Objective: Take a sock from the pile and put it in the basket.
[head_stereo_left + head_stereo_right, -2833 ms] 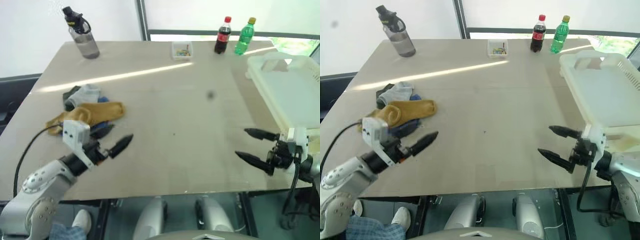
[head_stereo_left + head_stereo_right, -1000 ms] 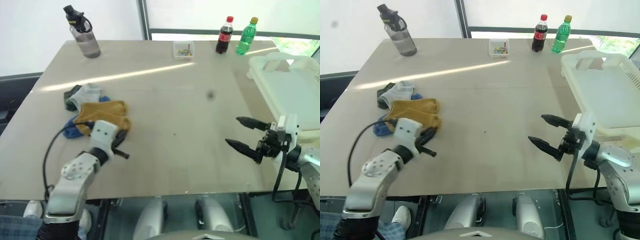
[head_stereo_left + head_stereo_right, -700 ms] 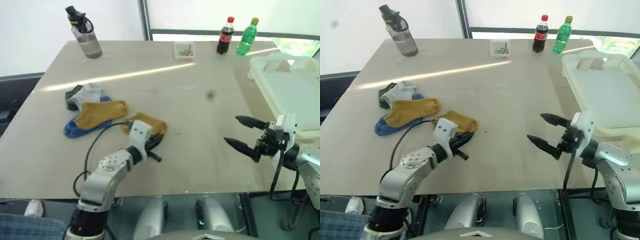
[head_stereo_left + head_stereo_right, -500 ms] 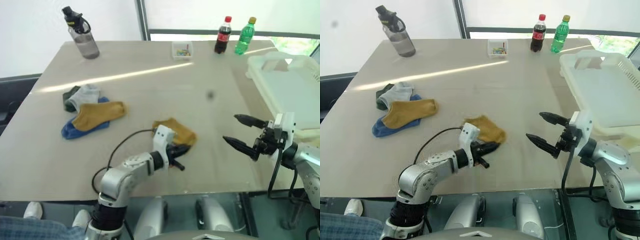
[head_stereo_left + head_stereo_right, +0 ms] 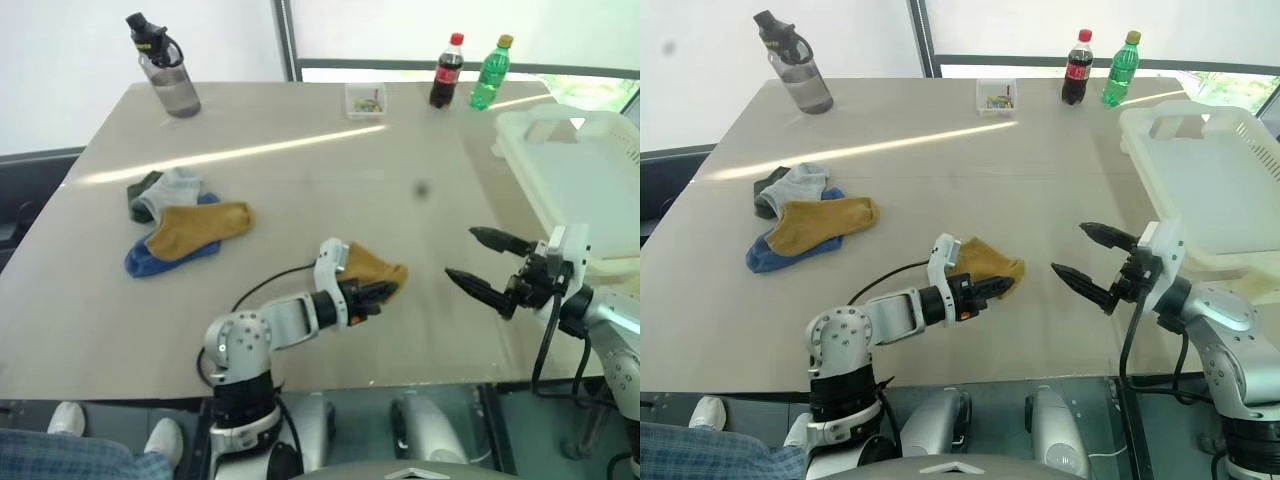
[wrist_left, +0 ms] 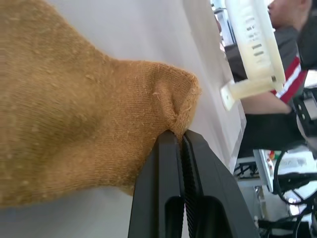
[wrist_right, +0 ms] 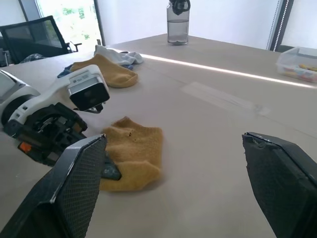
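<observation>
— Near the front middle of the desk (image 5: 330,170), what has the left gripper (image 5: 385,291) got?

— It is clamped on an edge of the sock (image 5: 372,268), the mustard-yellow one. The left wrist view shows the two black fingers (image 6: 163,183) pressed together with the knit pinched between them, and the rest of the sock lies on the desk.

— And the right gripper (image 5: 487,262)?

— Spread wide with nothing in it, hovering just to the right of the sock and pointing toward it.

— Where is the pile (image 5: 175,220)?

— Well off to the left: another mustard sock over a blue one, with a light grey and a dark one behind.

— The basket (image 5: 575,170)?

— At the desk's right edge, behind the right gripper, well apart from the held sock.
</observation>
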